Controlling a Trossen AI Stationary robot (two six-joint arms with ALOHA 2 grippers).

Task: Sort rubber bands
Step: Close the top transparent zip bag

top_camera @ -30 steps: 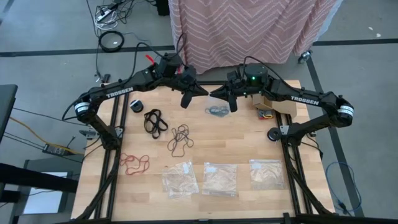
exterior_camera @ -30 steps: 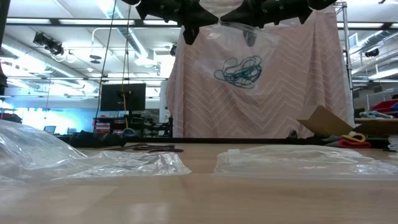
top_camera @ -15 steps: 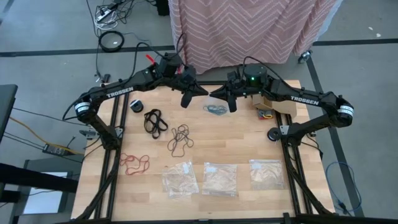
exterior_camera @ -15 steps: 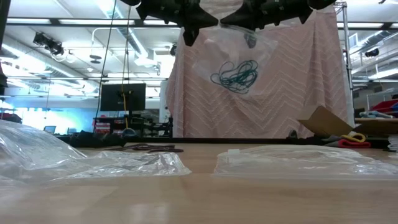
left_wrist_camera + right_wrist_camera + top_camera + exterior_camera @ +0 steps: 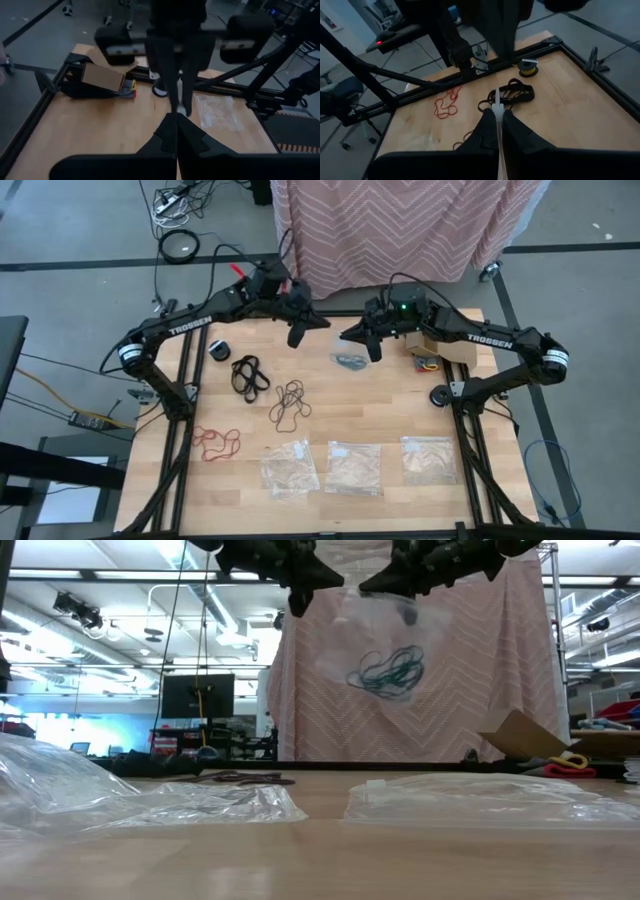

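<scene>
Now the left end effector (image 5: 296, 337) has drawn back toward the table's far-left side, so the gap to the right end effector (image 5: 372, 350) is wider than a second ago. The clear bag (image 5: 385, 630) hangs from the right end effector alone, and the teal bands (image 5: 388, 671) inside it sit a little more to the right in the low view. Both end effectors are high above the far edge, fingers pressed together — only the right one clamped on an upper edge of the bag. On the table (image 5: 390, 395) the black bands (image 5: 249, 373) lie near the left edge, the brown bands (image 5: 289, 402) just beside them toward the middle, the red bands (image 5: 215, 442) near the near-left corner. Three flat bags (image 5: 354, 468) lie in a row along the near edge — contents cannot be told. A cardboard box (image 5: 436, 350) stands at the far-right corner.
</scene>
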